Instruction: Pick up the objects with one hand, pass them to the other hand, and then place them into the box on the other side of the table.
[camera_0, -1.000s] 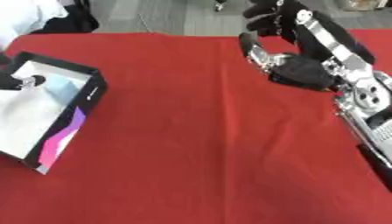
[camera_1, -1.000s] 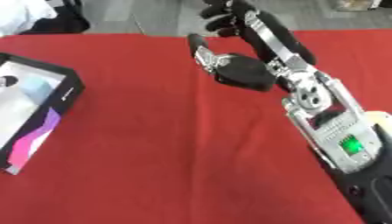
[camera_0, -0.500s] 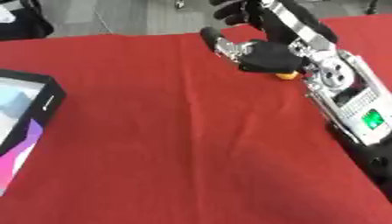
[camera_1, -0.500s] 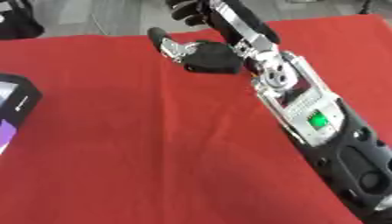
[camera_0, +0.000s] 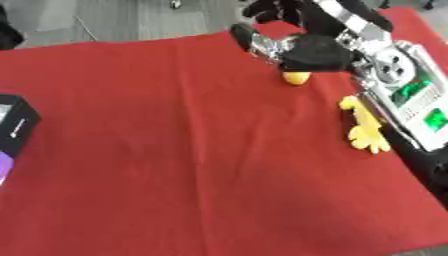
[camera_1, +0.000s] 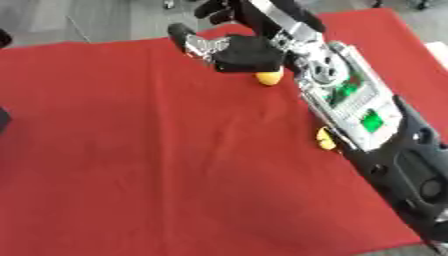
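While the right robot hand (camera_0: 306, 47) hovers with fingers spread, released, over a small orange-yellow object (camera_0: 296, 78) at the far right of the red worktop (camera_0: 175, 150), a yellow toy (camera_0: 363, 131) lies beside the forearm and the black box (camera_0: 13, 130) sits at the left edge.

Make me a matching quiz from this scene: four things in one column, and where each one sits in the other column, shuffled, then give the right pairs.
Things:
1. right hand
2. small yellow-orange object
3. flat yellow object
4. black box

Places:
A. at the table's left edge
B. beside the right forearm, on the red cloth
C. over the far right part of the cloth
D. just under the palm's near edge

Pairs: 1-C, 2-D, 3-B, 4-A
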